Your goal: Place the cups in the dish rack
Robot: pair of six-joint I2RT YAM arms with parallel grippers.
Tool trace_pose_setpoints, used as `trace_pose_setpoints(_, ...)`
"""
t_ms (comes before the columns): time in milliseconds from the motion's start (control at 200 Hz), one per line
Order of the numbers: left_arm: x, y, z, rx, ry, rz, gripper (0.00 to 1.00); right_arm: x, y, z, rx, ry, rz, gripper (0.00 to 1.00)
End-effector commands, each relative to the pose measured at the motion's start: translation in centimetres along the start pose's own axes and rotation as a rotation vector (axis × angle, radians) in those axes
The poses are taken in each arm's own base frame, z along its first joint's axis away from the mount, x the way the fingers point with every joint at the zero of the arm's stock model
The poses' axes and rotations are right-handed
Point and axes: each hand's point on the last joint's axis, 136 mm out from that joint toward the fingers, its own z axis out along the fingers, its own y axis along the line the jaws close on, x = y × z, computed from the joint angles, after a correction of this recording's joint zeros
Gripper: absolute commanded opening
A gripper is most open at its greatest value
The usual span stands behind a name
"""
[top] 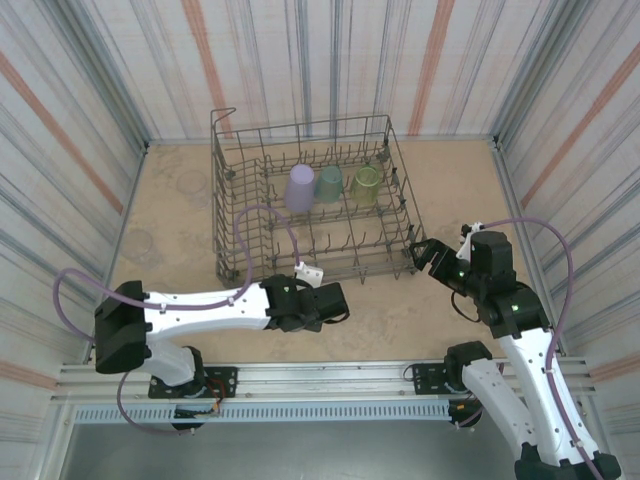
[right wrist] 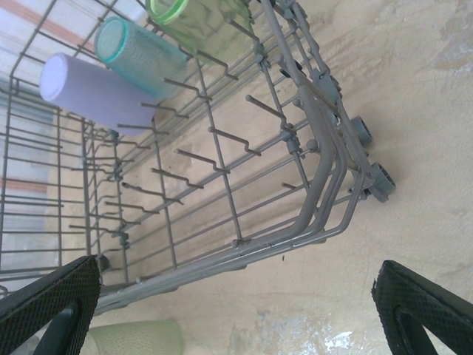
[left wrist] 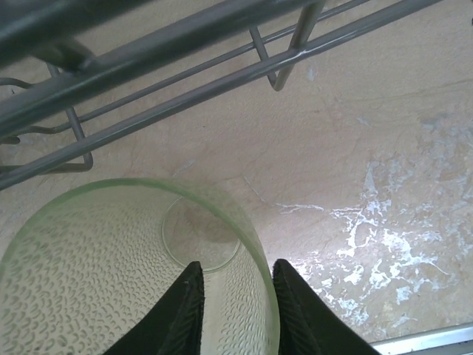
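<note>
The grey wire dish rack (top: 398,172) holds a lavender cup (top: 300,187), a teal cup (top: 330,183) and a yellow-green cup (top: 365,185), all seen again in the right wrist view (right wrist: 89,92), (right wrist: 137,52), (right wrist: 192,15). A second yellow-green cup (left wrist: 89,274) sits low in front of the rack (left wrist: 185,81). My left gripper (left wrist: 236,296) straddles its wall, one finger inside and one outside. The wall lies against the outer finger, and a gap separates it from the inner one. My right gripper (top: 432,256) hangs wide open by the rack's near right corner (right wrist: 318,222), empty.
Two clear cups stand on the table left of the rack, one far (top: 192,183) and one nearer (top: 140,245). The second yellow-green cup (right wrist: 133,339) shows at the right wrist view's bottom. Striped walls enclose the table on three sides. A metal rail (top: 320,385) runs along the near edge.
</note>
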Motion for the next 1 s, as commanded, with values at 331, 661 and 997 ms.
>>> trace_pose_setpoints(331,-0.7,-0.3,-1.4,-0.001,-0.015,-0.028,0.00,-0.1,0.6,0.0,-0.024,-0.008,0.004,0.99)
trace_pose_setpoints(661,-2.4,-2.0,-5.1,0.072,-0.014,0.014,0.00,-1.0,1.1,0.8,-0.023,-0.013,-0.011,0.99)
trace_pose_setpoints(997,-4.8,-4.5,-8.9,0.190,-0.044,0.076,0.00,-1.5,1.4,1.2,-0.027,-0.013,-0.010,0.99)
